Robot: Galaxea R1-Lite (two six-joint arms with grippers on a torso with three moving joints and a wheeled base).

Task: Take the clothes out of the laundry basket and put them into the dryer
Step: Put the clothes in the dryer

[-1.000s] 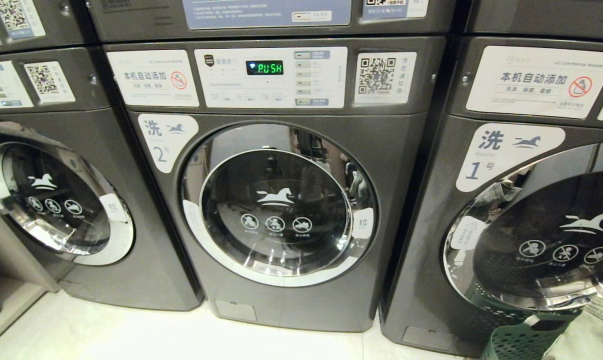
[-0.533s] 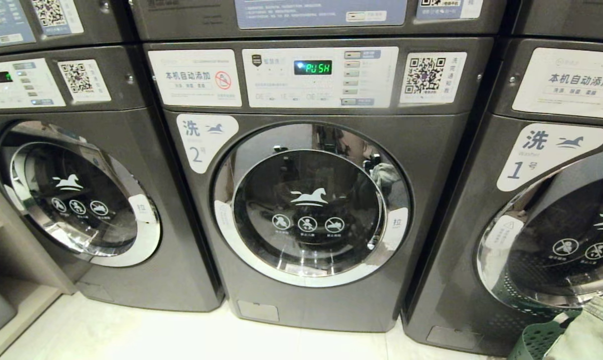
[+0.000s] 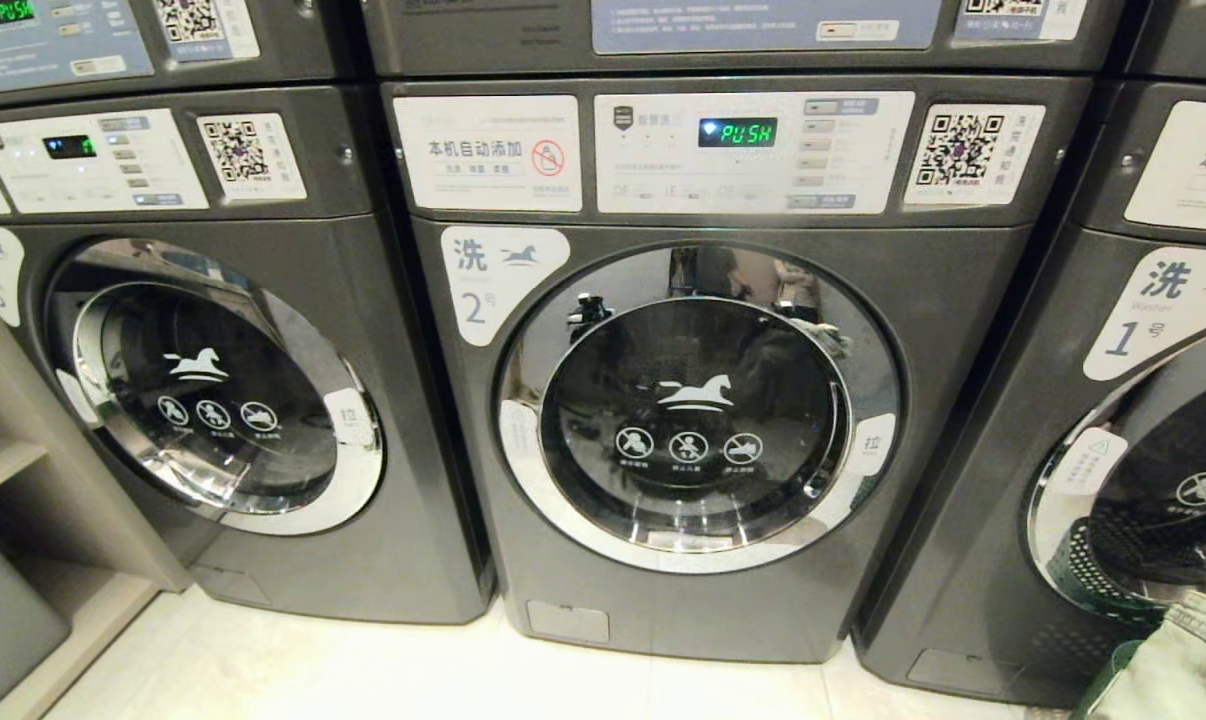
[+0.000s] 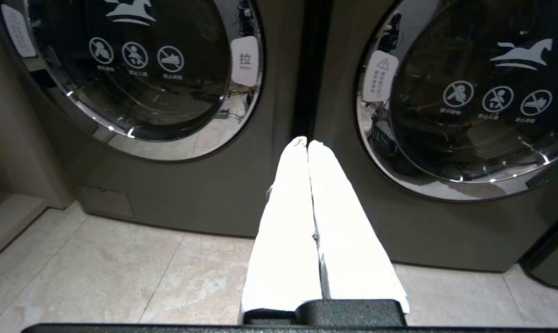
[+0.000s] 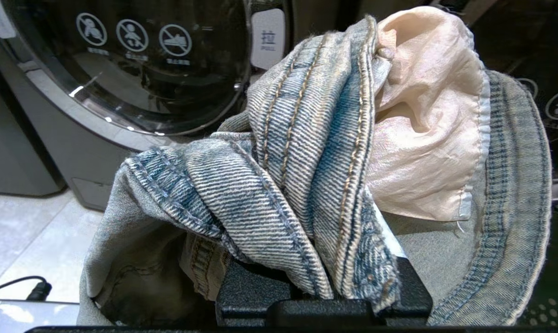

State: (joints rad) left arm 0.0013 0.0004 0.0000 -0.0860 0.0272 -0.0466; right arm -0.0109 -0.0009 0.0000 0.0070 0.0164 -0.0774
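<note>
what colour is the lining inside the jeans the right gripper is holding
Pale peach lining inside faded blue denim jeans; clearest in the right wrist view.

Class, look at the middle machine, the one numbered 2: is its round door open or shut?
Shut. The door of machine 2 sits flush in its chrome ring, the pull tab against the front panel, no gap showing.

Head cam looks down at the number 2 washer [image 3: 703,400]; both wrist cams sit low, facing its door too.
</note>
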